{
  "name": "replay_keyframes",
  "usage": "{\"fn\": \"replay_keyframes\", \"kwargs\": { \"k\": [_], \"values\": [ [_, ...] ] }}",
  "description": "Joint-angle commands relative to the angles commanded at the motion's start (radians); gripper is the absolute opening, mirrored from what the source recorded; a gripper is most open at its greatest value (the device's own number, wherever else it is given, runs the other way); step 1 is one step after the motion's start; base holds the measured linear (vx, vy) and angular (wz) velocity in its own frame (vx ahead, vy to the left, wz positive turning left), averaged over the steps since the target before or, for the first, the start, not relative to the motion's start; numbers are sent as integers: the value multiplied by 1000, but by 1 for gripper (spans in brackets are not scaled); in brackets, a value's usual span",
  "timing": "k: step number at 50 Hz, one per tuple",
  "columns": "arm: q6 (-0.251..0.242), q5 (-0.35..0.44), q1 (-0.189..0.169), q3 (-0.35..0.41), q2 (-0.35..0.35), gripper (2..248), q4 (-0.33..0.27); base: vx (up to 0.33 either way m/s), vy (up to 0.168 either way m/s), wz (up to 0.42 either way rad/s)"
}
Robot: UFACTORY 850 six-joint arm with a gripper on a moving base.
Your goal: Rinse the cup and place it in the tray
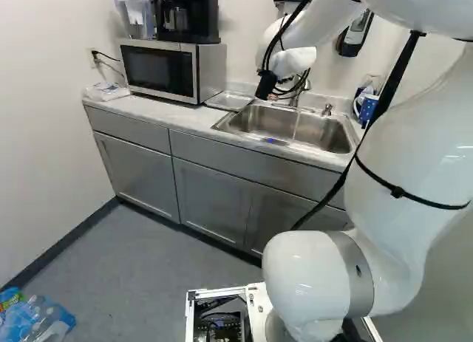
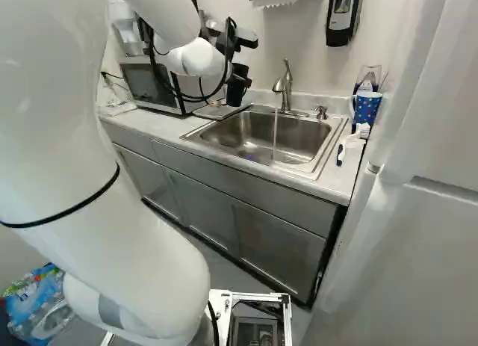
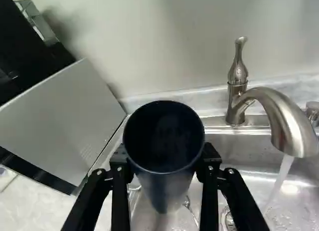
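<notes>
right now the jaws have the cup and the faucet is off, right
Not quite: the faucet is on, not off. The wrist view shows water running from it into the sink. The rest holds: the jaws have the cup.

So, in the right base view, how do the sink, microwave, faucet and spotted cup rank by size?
Largest to smallest:
1. Sink
2. Microwave
3. Faucet and spotted cup: too alike to rank
</notes>
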Motion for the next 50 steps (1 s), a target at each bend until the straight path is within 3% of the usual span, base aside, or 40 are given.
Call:
{"fn": "replay_keyframes", "kwargs": {
  "k": [50],
  "values": [
    [526,0,0,0,0,126,0,0,0,0]
  ]
}}
